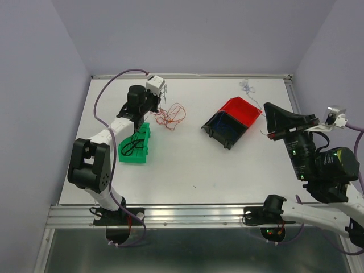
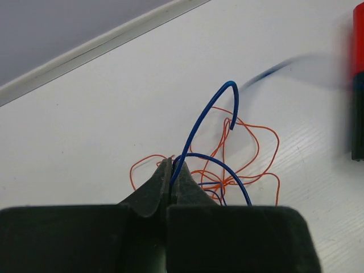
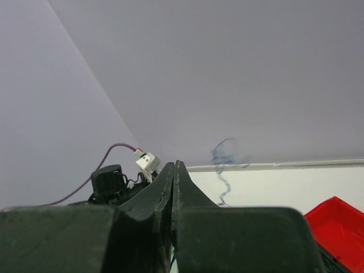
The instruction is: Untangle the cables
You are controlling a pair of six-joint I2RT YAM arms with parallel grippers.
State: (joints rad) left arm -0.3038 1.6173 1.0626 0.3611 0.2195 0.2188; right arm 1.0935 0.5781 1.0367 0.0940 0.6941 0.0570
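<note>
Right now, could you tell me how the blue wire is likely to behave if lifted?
The blue wire arches up unsupported from the shut left gripper, so it is probably springy, not limp. It crosses the red wire loops, so those would likely drag along.

You've got even, diffuse light; white desk (image 1: 182,162) reads bright, shadows faint and soft. Left wrist view: blue cable (image 2: 199,122) smears into motion blur at far right. Right wrist view: curly blue wire (image 3: 223,154) is blurred.

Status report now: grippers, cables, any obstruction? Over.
Left gripper shut on blue cable. Right gripper shut, raised. Red cable tangled with blue.
</note>
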